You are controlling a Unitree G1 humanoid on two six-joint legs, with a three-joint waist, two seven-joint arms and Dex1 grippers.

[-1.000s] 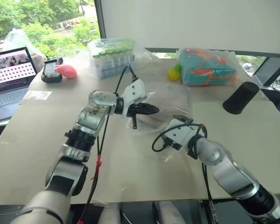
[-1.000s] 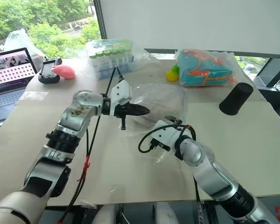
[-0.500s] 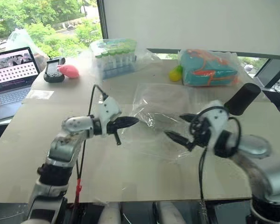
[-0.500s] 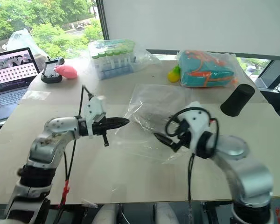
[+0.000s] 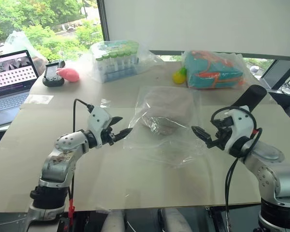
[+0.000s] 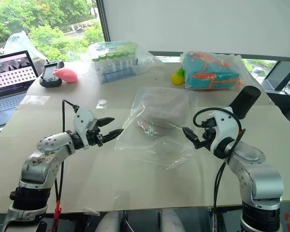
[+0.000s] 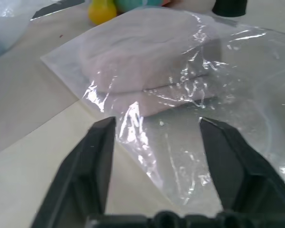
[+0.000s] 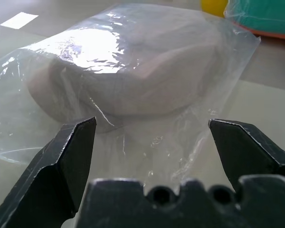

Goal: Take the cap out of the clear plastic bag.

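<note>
Bright, even daylight
Window light falls from beyond the bag (image 5: 164, 123); white glare streaks its film; shadows soft.

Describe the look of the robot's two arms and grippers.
Both arms are silver-grey metal segments with black joints. Each wrist carries a white housing, and a black cable loops out from it. The left gripper and right gripper each have two black, tapering fingers. A red tie marks the cable low down beside the left arm.
</note>
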